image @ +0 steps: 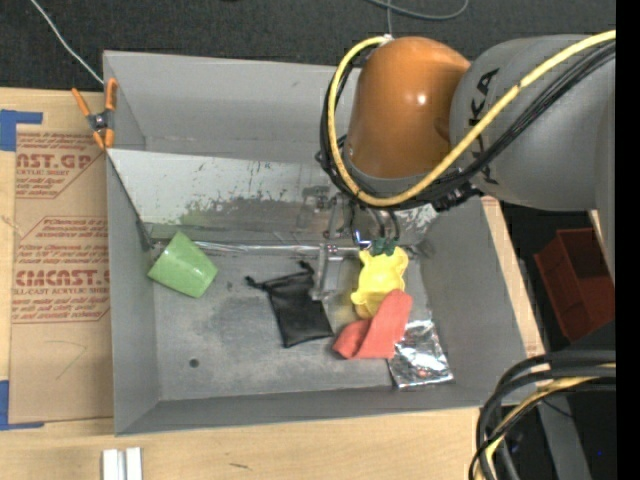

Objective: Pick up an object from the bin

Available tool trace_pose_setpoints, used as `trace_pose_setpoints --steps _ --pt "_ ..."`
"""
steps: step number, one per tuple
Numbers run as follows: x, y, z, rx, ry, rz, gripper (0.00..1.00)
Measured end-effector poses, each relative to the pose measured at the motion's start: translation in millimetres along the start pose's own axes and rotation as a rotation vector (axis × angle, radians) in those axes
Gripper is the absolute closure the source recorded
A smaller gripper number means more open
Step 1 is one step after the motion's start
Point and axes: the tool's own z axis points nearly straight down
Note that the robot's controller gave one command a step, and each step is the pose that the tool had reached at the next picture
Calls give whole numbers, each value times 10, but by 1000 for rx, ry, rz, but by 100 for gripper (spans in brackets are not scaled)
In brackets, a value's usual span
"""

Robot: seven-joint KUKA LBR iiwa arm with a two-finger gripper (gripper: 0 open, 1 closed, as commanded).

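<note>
My gripper (352, 258) hangs below the orange dome at the bin's middle right, open. Its left finger (325, 271) stands upright at the right edge of a crumpled black cloth (298, 311). The other finger is down by the top of a yellow soft toy (378, 280). The toy lies in the gap between the fingers, and nothing is clamped between them. A salmon-red oblong piece (375, 329) leans against the toy's lower side. A crinkled silver foil packet (420, 356) lies at the front right.
A light green cup (183, 265) lies on its side at the left of the bin, well apart from the rest. The bin's floor between the cup and the black cloth is bare grey metal. The arm and its cables cover the bin's back right corner.
</note>
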Motion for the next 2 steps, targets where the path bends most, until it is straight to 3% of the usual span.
trace_pose_setpoints --steps 1,2 --pt "-11 -6 -49 -1 -7 2 0" --pt "348 -271 1420 -2 -3 122 0"
